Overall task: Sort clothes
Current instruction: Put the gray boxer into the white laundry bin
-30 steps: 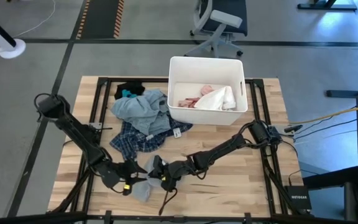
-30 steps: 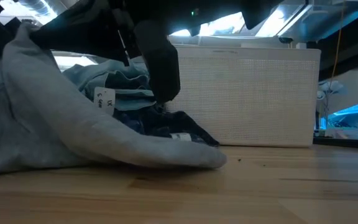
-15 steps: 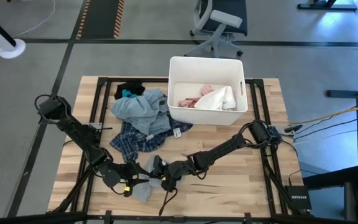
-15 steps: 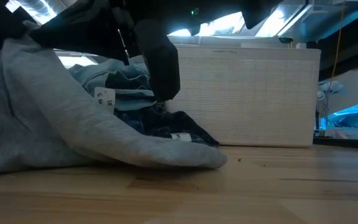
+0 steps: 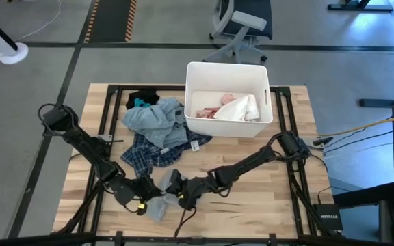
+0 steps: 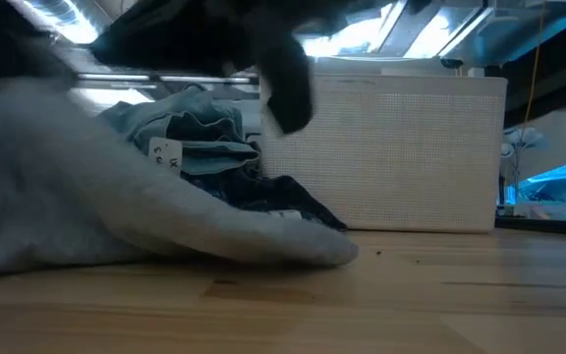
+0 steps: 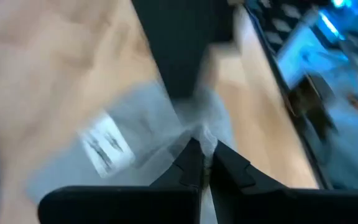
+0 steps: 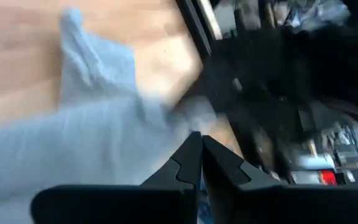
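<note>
A grey garment [image 5: 159, 203] lies near the table's front edge, and both grippers meet over it. My left gripper [image 5: 147, 196] is shut on it from the left, and my right gripper [image 5: 176, 193] is shut on it from the right. In the low view the garment [image 6: 116, 226] slopes down onto the wood. Further back a pile holds a light blue-grey piece [image 5: 154, 118] on top of a dark plaid one [image 5: 148, 153], with black and teal pieces [image 5: 141, 100] behind. Pink and white clothes [image 5: 228, 108] lie in the white bin [image 5: 226, 71]. My left gripper pinches a raised fold of the grey garment [image 7: 191, 127] between its two fingertips; one layer or several, I cannot tell. The cloth spreads away from the fingers, a white tag [image 7: 107, 144] showing on it. My right gripper pinches a bunched bit of the same garment [image 8: 188, 119] at its fingertips. The rest of the cloth trails away over the wood [image 8: 98, 130], and its lower part rests on the table [image 6: 293, 251].
The white bin stands at the table's far middle, right of the clothes pile. Bare wood [image 5: 252, 198] stretches over the near right. Dark frame rails [image 5: 289, 184] run along the table's sides. An office chair [image 5: 241, 24] stands on the floor behind.
My left gripper has shut and taken hold of the grey garment. My right gripper has stayed shut on it and shifted a little. In the low view the garment's raised part and the dark arm above it are blurred by motion; its edge on the table has stayed.
</note>
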